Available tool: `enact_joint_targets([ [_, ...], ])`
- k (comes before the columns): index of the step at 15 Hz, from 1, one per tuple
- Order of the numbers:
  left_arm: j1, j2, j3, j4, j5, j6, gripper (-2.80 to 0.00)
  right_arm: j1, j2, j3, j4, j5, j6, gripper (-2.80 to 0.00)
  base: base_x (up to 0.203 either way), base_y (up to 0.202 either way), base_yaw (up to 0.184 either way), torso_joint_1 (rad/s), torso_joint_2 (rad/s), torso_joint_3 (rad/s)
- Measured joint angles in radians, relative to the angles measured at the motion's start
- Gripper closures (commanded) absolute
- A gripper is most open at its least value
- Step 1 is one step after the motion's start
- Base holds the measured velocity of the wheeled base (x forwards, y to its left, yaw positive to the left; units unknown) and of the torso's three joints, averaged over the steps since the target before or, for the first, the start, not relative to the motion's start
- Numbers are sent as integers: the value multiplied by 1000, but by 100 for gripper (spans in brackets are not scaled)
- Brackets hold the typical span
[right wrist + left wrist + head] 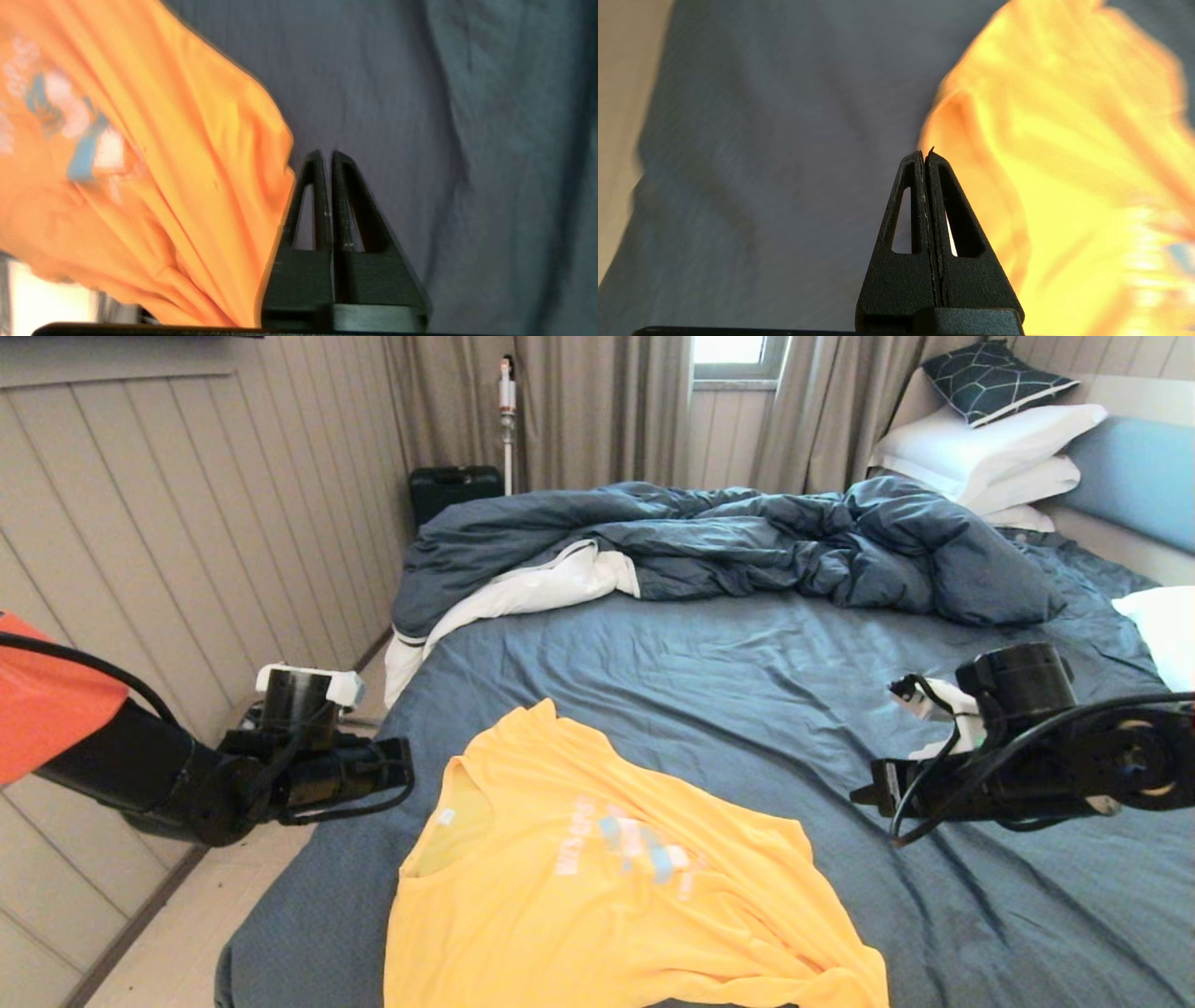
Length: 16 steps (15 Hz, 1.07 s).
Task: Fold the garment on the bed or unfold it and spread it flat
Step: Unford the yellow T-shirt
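The yellow garment (597,896) lies spread on the near part of the bed (747,681), chest graphic up, neck toward the left, with wrinkles along its near right hem. My left gripper (406,777) hovers off the shirt's left shoulder, shut and empty; in the left wrist view its tips (926,153) sit beside the garment (1073,140) over blue sheet. To the right of the shirt, my right gripper (857,795) hangs above the sheet, shut on nothing; in the right wrist view, this gripper (327,154) stands next to the garment (149,154).
A rumpled dark-blue duvet (747,541) with white lining lies across the far half of the bed. White pillows (990,453) and a patterned cushion (994,378) stack at the far right. A panelled wall (187,523) runs along the left, with bare floor (187,933) beside the bed.
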Motion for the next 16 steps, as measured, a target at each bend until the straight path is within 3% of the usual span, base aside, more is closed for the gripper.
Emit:
enact_joint_targets([
  [4,0,34,-285,256,-111,-7,0,-9,83,-129,-2,66,59,0,0,0,0,0,0,0],
  [9,47,192,-622,565,-353,-17,0,-22,169,-191,-13,99,53,0,0,0,0,0,0,0],
  [10,65,219,-646,586,-404,-16,-280,-25,176,-190,-25,105,52,0,0,0,0,0,0,0],
  [12,88,257,-668,593,-469,-15,-280,-25,184,-178,-49,106,53,0,0,0,0,0,0,0],
  [16,109,315,-690,587,-477,-11,-280,-40,205,-158,-91,106,51,0,0,0,0,0,0,0],
])
